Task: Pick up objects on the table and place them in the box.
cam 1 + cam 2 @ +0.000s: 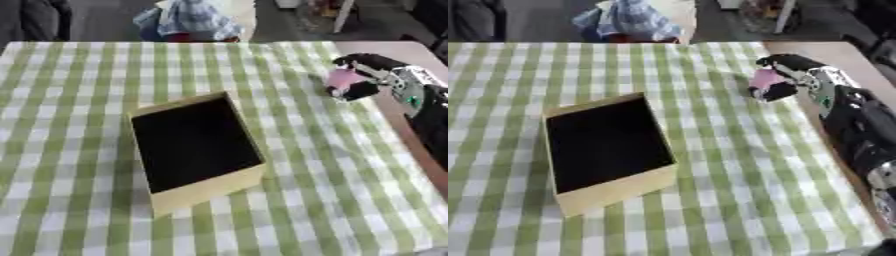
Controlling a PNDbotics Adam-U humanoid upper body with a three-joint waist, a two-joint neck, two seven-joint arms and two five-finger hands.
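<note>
small pink object [339, 78] is between the open fingers of the right hand [372, 75]; grasp it and carry it level over the open tan cardboard box [197, 150] before releasing.

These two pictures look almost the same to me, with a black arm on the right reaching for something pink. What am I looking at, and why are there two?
Both pictures come from one moment: they are the left and right eyes of a camera in a robot's head, looking down at the table in front of it. That is why they nearly match.

The table is covered with a green and white checked cloth. In the middle stands an open box with pale yellow walls and a dark inside; nothing shows in it.

The black and silver arm coming in from the right is the robot's right arm. Its hand has its fingers open round a small pink object, near the cloth's far right edge, away from the box. I cannot make out what the object is. The job is to put such things in the box.

The left hand shows in neither picture.
</note>
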